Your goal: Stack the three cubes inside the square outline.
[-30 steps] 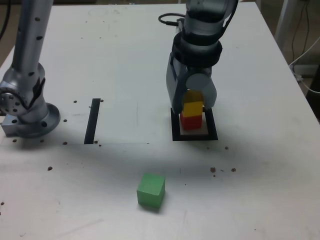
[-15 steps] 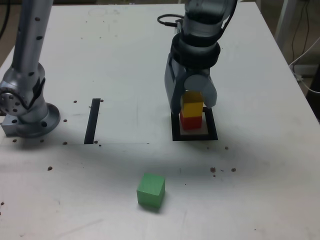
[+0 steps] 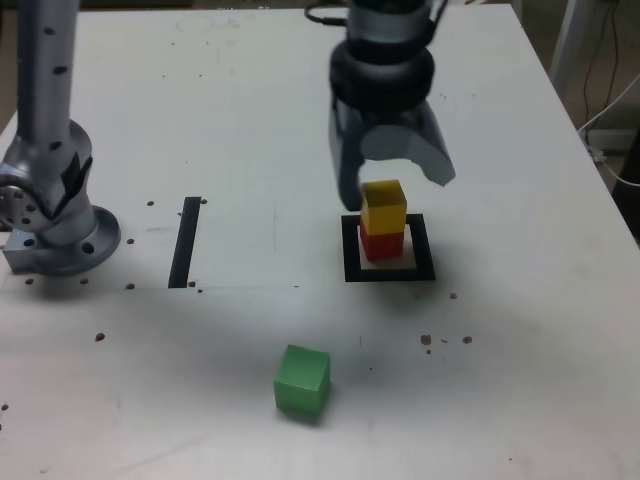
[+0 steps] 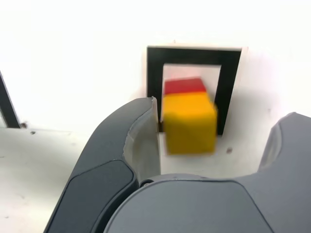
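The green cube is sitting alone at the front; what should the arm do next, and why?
Probably lift clear and swing toward the green cube. The gripper is open above the yellow cube, which rests on the red cube inside the square outline. Only the green one is unstacked, lying apart nearer the camera.

The grey metal arm [image 3: 385,60] has a black ribbed collar and a black cable looped at its top. Its grey plastic claw [image 3: 392,165] has smooth, rounded, curved shells.
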### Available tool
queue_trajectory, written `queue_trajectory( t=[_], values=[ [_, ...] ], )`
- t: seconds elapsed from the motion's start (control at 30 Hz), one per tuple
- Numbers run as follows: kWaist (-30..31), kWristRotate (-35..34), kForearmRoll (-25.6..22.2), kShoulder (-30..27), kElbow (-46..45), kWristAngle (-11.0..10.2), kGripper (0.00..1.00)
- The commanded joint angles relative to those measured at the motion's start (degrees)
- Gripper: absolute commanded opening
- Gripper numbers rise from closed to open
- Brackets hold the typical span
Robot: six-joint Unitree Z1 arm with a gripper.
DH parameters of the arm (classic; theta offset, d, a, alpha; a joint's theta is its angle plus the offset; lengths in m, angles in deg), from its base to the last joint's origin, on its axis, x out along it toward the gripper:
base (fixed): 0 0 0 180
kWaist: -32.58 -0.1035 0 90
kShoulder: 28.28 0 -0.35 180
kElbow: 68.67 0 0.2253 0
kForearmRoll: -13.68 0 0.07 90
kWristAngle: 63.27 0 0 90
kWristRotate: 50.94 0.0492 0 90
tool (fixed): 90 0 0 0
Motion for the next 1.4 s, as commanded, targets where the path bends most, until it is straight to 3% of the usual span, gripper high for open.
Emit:
queue_trajectory(
  t=[0.0, 0.33, 0.8, 1.07, 1.37],
  values=[
    [1.13, -0.05, -0.29, -1.34, -1.34, 0.41, 1.00],
    [9.90, -3.95, -0.77, -6.53, -10.73, 4.03, 1.00],
    [25.00, -11.62, 4.43, -4.73, -13.25, 7.14, 0.99],
    [27.49, -12.29, 9.07, -1.36, -15.18, 9.12, 0.93],
    [28.82, -11.99, 10.51, 2.27, -12.95, 8.80, 0.83]
  ],
)
